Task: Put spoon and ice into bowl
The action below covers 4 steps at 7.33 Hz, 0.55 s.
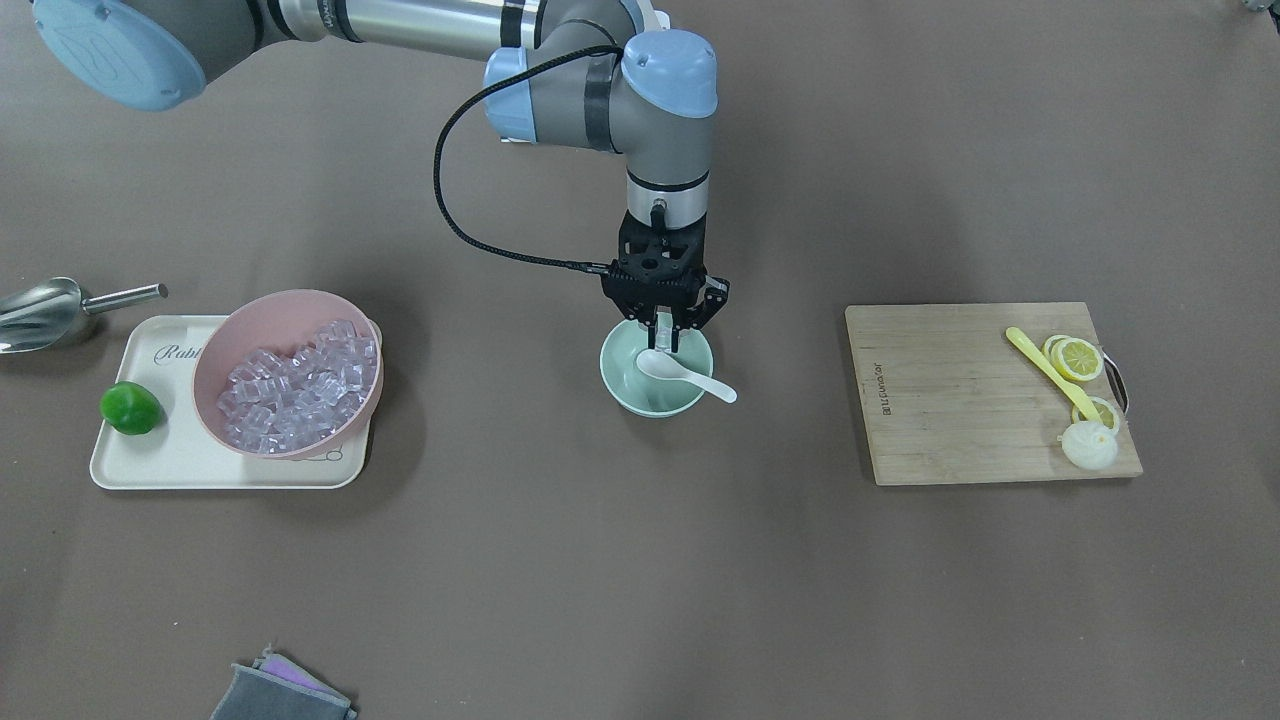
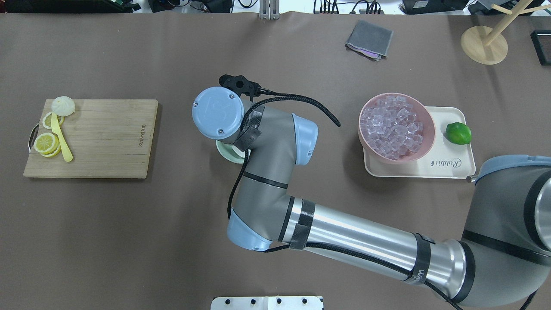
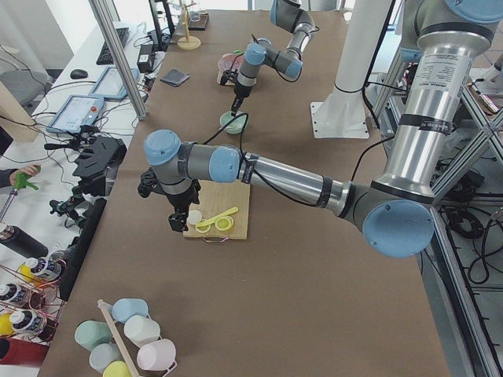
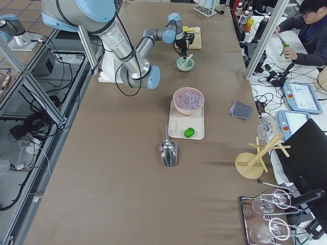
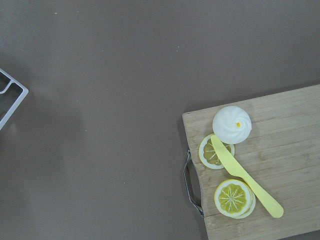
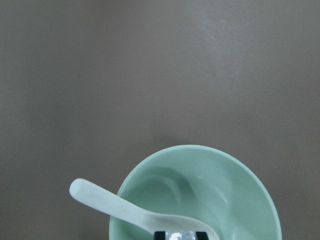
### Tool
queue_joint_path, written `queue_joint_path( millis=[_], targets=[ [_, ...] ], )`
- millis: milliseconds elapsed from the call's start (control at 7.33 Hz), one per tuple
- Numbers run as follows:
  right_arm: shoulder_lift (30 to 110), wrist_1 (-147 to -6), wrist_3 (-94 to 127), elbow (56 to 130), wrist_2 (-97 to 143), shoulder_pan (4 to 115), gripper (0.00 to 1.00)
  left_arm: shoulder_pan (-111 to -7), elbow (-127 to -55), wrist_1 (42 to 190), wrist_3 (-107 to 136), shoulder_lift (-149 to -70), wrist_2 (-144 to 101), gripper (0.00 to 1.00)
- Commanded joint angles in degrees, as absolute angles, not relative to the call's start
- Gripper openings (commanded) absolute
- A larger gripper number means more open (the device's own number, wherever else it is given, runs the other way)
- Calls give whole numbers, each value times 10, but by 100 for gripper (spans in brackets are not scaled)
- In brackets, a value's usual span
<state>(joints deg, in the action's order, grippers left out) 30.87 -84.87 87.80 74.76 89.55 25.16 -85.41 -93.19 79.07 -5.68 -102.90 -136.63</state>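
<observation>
The pale mint-green bowl [image 1: 625,388] stands mid-table. The white spoon [image 1: 690,378] lies in it, scoop inside and handle over the rim; the right wrist view shows the bowl [image 6: 240,200] and spoon [image 6: 115,207] too. My right gripper [image 1: 665,340] hangs just above the bowl's far rim, opening around a clear ice cube [image 1: 665,327], which also shows between the fingertips in the right wrist view [image 6: 174,235]. My left gripper [image 3: 176,223] shows only in the exterior left view, above the cutting board's end; I cannot tell if it is open or shut.
A pink bowl [image 1: 215,345] full of ice cubes and a lime [image 1: 130,408] sit on a white tray [image 1: 160,460]. A steel scoop [image 1: 45,310] lies beside it. A cutting board [image 1: 950,400] carries a yellow utensil [image 1: 1050,372], lemon slices and a bun [image 1: 1088,445].
</observation>
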Motion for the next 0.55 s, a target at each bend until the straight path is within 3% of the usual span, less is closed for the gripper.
queue_joint_path(
  millis=[0,409],
  targets=[
    [307,-829,888,727,888,240,100,-853,-931,791,-57,-1028,-1368,99],
    [309,-831,887,747,1016,292,100,-853,-928,785,-56,-1028,-1368,99]
  ],
)
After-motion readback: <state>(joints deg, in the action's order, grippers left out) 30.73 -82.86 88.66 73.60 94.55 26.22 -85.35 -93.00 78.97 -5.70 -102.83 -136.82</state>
